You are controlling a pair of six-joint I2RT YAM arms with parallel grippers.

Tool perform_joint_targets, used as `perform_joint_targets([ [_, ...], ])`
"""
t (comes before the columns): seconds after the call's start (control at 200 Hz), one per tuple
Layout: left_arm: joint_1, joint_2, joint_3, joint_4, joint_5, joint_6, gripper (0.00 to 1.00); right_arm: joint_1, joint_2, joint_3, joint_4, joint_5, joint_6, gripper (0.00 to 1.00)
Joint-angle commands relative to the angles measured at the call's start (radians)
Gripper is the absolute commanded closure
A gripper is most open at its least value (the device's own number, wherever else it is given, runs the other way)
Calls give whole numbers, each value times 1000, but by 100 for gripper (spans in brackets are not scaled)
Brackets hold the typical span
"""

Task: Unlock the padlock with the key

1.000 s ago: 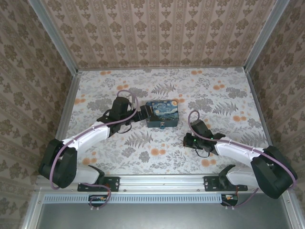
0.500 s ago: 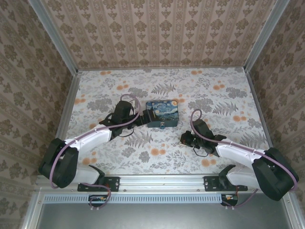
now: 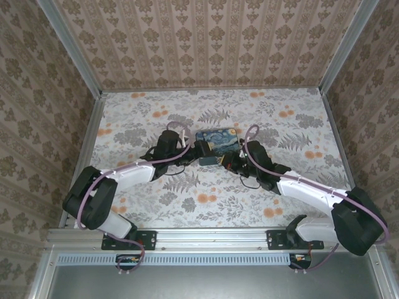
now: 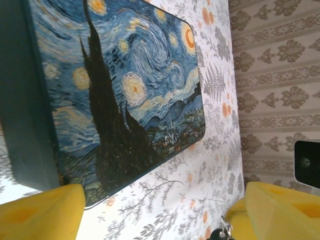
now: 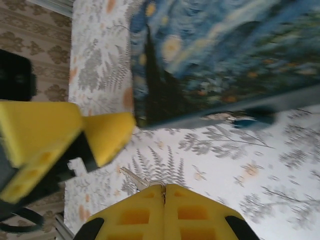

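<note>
While the right gripper [image 5: 164, 190] clenches the key [image 5: 134, 177], the blade points toward ten o'clock in the right wrist view. Beyond it, the padlock [image 5: 252, 120] sits at the painted box's [image 3: 217, 138] six o'clock edge. At the box's eight o'clock, the left gripper [image 3: 198, 151] is released, jaws wide apart.

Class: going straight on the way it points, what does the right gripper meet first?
The right gripper, shut on the key, would probably meet the painted box's side wall beside the padlock; depth is unclear.
</note>
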Motion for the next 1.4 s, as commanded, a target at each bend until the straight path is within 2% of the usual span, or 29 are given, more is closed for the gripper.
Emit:
perform_joint_targets([
  [0.0,-16,14,45,51,37,-23,20,19,42,54,25,33,14,100],
  [0.54,-29,4,23,58,15,-21,45,47,119,97,63,43,22,100],
  [1.05,-41,10,34,40,-5,-6,57,54,131,100,87,23,27,100],
  [1.395,-46,30,46,30,-14,1,70,56,128,88,97,19,28,100],
])
